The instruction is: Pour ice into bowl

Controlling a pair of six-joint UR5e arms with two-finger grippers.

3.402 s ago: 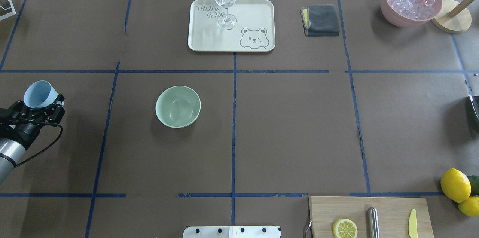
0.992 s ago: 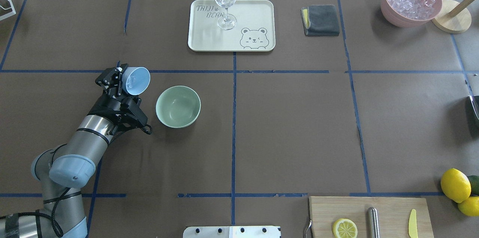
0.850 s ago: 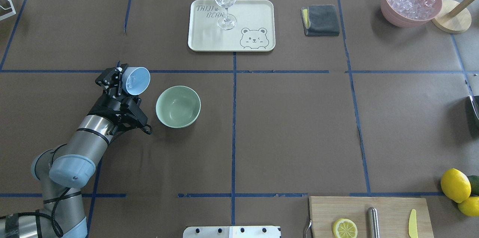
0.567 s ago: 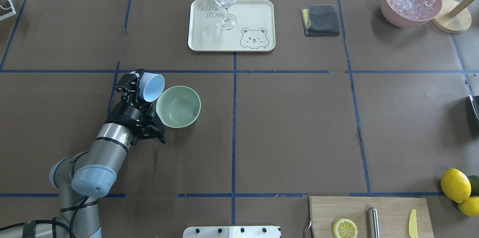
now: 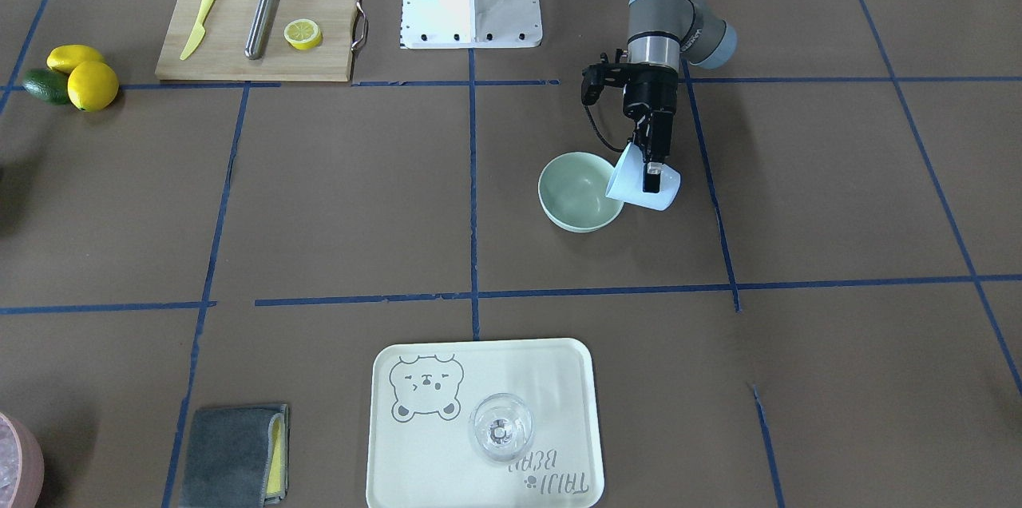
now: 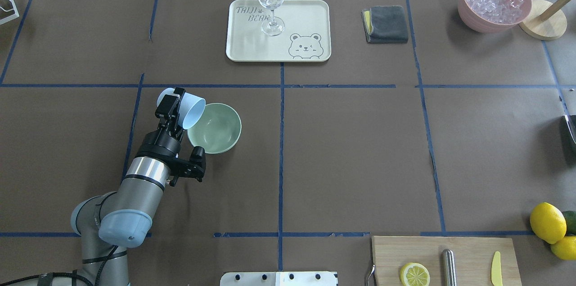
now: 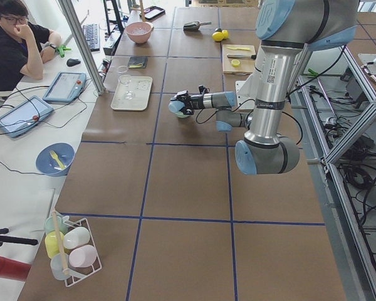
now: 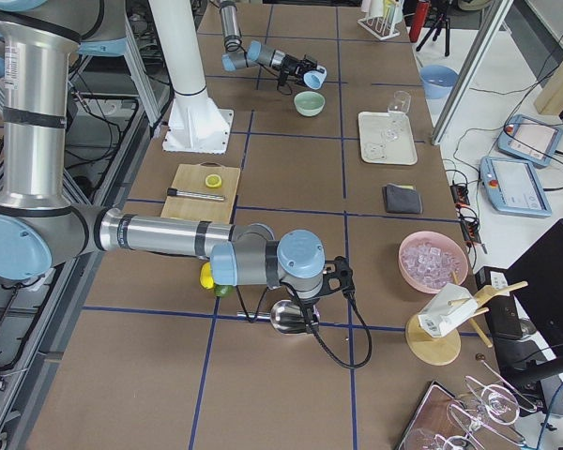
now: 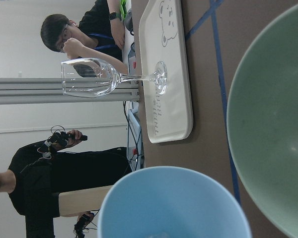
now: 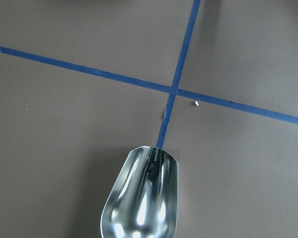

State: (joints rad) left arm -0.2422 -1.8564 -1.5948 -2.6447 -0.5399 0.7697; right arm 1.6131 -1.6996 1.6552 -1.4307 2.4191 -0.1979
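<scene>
Blue and tipped well over on its side, the cup (image 6: 192, 113) is gripped across its wall by the left tool (image 6: 173, 105), whose fingers are closed firmly on it. In the overhead view its mouth is turned toward four o'clock and overlaps the rim of the pale green bowl (image 6: 220, 131) at about ten o'clock. A little over half a second earlier the mouth only met that rim from outside and the cup was less steeply tilted. A second earlier it was held clear of the bowl, and some three seconds earlier it was upright at the bench's (image 6: 351, 155) nine o'clock edge. The bowl has been left where it stood, on the bench at about seven o'clock of the tray (image 6: 252, 47) that carries the wine glass (image 6: 271, 0). The ice is in the cup, not the bowl; in the left wrist view the cup's inside is cut off at the lower edge. The right tool (image 8: 305, 305) is seen low over the bench with a metal scoop (image 10: 141, 198) before it; whether its fingers are closed cannot be told.
</scene>
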